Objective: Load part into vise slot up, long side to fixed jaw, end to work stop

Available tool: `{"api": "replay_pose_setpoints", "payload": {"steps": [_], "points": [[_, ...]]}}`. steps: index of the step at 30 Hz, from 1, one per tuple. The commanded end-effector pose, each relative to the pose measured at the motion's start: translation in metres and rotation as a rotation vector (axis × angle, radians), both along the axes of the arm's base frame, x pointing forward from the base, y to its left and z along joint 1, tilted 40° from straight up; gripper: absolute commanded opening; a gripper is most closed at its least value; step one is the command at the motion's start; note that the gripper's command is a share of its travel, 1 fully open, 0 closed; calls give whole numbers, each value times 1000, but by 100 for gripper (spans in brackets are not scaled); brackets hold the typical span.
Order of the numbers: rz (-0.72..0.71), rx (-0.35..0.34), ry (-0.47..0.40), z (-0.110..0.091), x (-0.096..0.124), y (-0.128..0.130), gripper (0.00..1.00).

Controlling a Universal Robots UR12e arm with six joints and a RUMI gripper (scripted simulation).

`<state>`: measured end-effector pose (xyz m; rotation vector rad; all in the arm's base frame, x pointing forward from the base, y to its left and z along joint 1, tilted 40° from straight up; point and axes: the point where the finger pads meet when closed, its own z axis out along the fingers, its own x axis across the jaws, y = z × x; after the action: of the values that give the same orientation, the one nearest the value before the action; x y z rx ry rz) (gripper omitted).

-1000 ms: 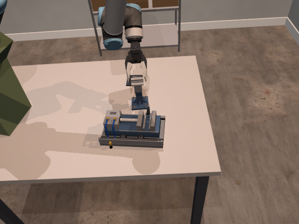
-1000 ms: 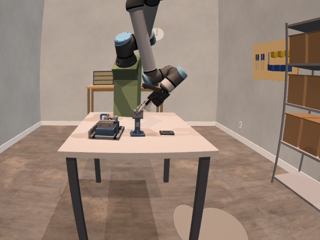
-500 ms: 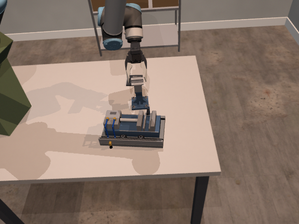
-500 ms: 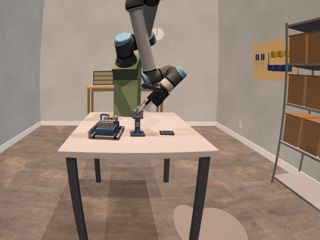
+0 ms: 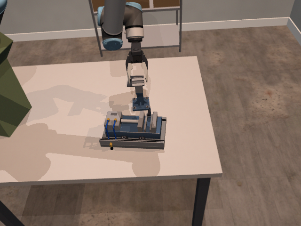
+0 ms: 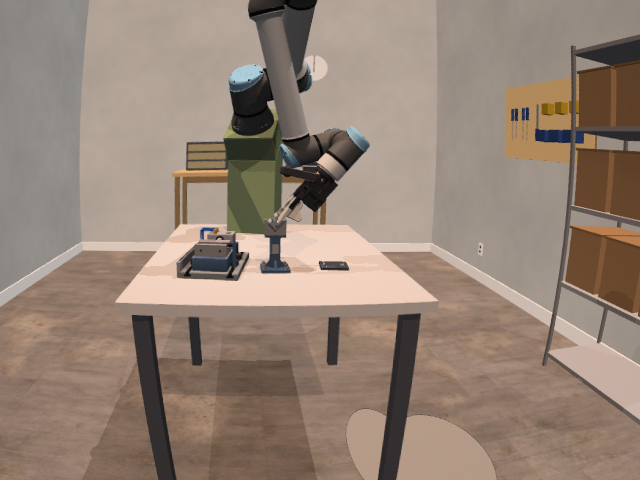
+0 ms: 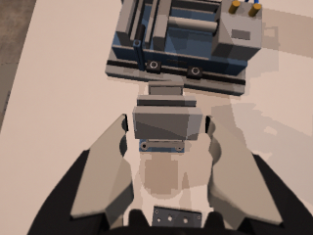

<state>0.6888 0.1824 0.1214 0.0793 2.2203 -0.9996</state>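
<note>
Handling your part (image 5: 138,82) (image 6: 277,225) (image 7: 167,123) should feel stiff, fairly heavy and maybe slick; it looks cradled in the V-block (image 5: 138,89) (image 6: 282,231) (image 7: 166,89); your gripper (image 5: 137,82) (image 6: 279,221) (image 7: 165,116) is spread, holding nothing, so I'd pinch the ends squarely, clear of the slot.

Barely perceptible wrist (image 5: 134,32) (image 6: 333,166) shift, other changes too small to tell
</note>
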Motion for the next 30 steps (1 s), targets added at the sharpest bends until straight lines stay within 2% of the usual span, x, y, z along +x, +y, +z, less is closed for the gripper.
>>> {"api": "replay_pose_setpoints", "payload": {"steps": [1, 30], "points": [[18, 21, 5, 1, 0, 0, 51], [137, 168, 46, 2, -1, -1, 51]]}}
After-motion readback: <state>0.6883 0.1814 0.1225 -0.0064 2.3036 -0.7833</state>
